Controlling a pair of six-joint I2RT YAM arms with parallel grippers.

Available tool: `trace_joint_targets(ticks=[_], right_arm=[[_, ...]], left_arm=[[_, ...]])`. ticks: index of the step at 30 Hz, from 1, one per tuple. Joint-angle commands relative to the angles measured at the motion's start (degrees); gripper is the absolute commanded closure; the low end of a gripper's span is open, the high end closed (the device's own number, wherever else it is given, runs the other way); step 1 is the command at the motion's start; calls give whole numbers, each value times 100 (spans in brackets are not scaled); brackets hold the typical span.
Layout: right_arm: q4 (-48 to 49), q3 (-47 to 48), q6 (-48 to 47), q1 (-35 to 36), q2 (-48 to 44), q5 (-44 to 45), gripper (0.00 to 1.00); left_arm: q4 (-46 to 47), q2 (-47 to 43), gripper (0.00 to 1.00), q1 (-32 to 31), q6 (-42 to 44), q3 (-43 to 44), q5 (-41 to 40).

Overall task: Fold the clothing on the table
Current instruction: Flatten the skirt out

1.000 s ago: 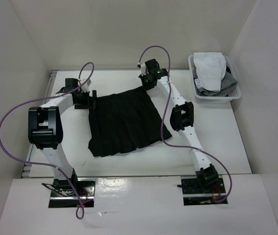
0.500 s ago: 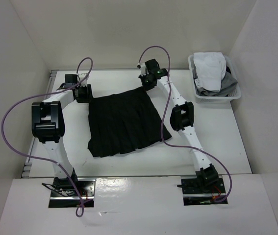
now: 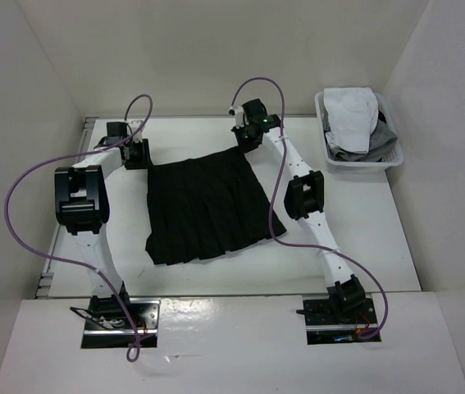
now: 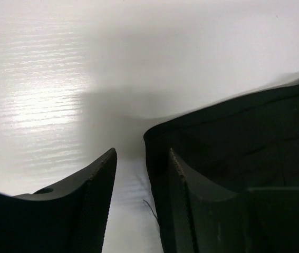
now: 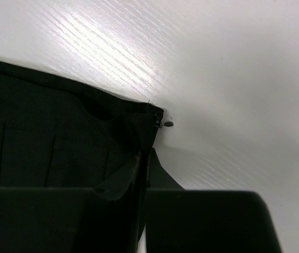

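Two upper corners of the black skirt, spread flat mid-frame on the white counter, lay at my pincers. My right pincer was clenched on the upper-right waistband corner. My left pincer stood parted at the upper-left corner, one finger over fabric, the other over bare counter.

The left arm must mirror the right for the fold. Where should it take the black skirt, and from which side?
Probably the far left waistband corner of the skirt, coming from the left over bare table: the skirt lies flat, only its edges are open to a finger, and the right tool pinches the matching far right corner.
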Motion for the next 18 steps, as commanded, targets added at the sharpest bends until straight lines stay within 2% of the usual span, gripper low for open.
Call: trace_joint_targets(ticks=[1, 7, 14, 18], right_arm=[[-298, 225, -36, 81, -13, -99, 100], [-298, 277, -36, 134, -13, -99, 100], [-298, 277, -36, 186, -65, -47, 100], [-298, 277, -89, 186, -66, 6, 100]], left_arm=[[13, 180, 50, 26, 124, 259, 82], [-92, 286, 56, -35, 238, 312, 275], [-357, 339, 57, -35, 423, 312, 723], [-479, 391, 69, -35, 537, 312, 786]])
